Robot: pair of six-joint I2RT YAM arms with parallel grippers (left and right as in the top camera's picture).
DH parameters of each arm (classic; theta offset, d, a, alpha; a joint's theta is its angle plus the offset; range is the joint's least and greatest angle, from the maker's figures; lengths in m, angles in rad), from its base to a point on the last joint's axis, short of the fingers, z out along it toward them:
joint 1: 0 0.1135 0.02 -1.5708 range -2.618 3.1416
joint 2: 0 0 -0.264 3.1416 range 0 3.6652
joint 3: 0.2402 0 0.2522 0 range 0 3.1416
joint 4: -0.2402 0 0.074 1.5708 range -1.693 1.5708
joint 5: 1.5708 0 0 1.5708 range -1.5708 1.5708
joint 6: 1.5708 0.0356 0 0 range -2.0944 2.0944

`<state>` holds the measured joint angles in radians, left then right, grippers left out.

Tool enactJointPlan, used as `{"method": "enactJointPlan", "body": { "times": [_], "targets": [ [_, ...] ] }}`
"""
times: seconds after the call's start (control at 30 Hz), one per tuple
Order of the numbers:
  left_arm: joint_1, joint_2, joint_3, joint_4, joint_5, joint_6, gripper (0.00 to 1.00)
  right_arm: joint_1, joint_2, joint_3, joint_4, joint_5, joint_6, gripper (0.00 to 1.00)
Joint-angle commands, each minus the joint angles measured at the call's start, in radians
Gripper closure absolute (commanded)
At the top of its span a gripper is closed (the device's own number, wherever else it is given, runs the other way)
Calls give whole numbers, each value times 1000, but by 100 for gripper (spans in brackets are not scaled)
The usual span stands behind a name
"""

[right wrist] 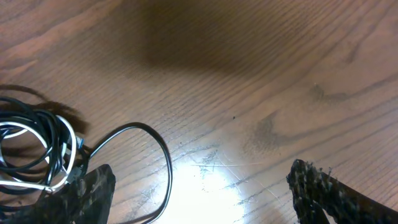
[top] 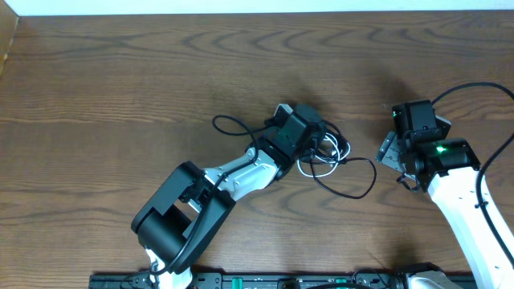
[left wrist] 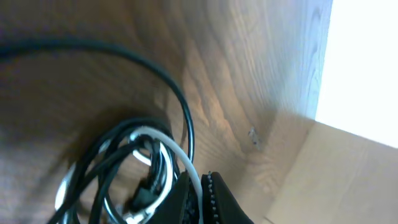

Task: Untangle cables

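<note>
The black cable and the white cable lie tangled together at the middle of the table. My left gripper sits over the tangle, shut on a strand of the white cable; black loops curl beside its fingers. My right gripper is open and empty, just right of the tangle. In the right wrist view the bundle is at the left and a black loop runs between the open fingers.
The wooden table stretches wide to the left and back. A raised wooden edge stands at the far left corner. Thicker black robot wires trail by the right arm.
</note>
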<state>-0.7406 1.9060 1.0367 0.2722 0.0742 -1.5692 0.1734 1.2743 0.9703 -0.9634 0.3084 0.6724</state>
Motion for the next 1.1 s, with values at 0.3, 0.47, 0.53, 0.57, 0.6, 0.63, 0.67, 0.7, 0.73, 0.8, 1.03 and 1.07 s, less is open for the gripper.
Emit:
{"method": "enactJointPlan", "body": {
  "times": [0.3, 0.47, 0.53, 0.57, 0.6, 0.63, 0.67, 0.7, 0.73, 0.8, 1.03, 1.07],
  "targets": [
    [63, -146, 10, -30, 72, 720, 93, 2, 2, -37, 63, -65, -82, 7],
    [78, -291, 10, -118, 71, 786, 93, 2, 2, -88, 224, -315, -250, 6],
    [79, -342, 10, -158, 71, 819, 93, 2, 2, -108, 274, -399, -306, 5],
    [79, -371, 10, -180, 71, 835, 93, 3, 2, -117, 295, -428, -319, 5],
    [79, -393, 10, -196, 71, 845, 93, 2, 3, -124, 309, -437, -319, 5],
    [79, -415, 10, -214, 71, 854, 93, 3, 5, -134, 329, -444, -319, 5],
    [79, -436, 10, -235, 71, 856, 92, 2, 6, -141, 344, -449, -319, 6],
    [79, -455, 10, -254, 71, 855, 92, 3, 8, -152, 368, -459, -319, 6],
    [79, -469, 10, -269, 71, 855, 92, 3, 9, -162, 389, -475, -326, 7],
    [79, -492, 10, -292, 71, 855, 92, 3, 14, -184, 438, -513, -346, 8],
    [79, -563, 10, -365, 73, 855, 92, 4, 35, -265, 668, -801, -512, 10],
    [79, -570, 10, -372, 73, 855, 92, 4, 35, -269, 682, -821, -529, 9]
  ]
}}
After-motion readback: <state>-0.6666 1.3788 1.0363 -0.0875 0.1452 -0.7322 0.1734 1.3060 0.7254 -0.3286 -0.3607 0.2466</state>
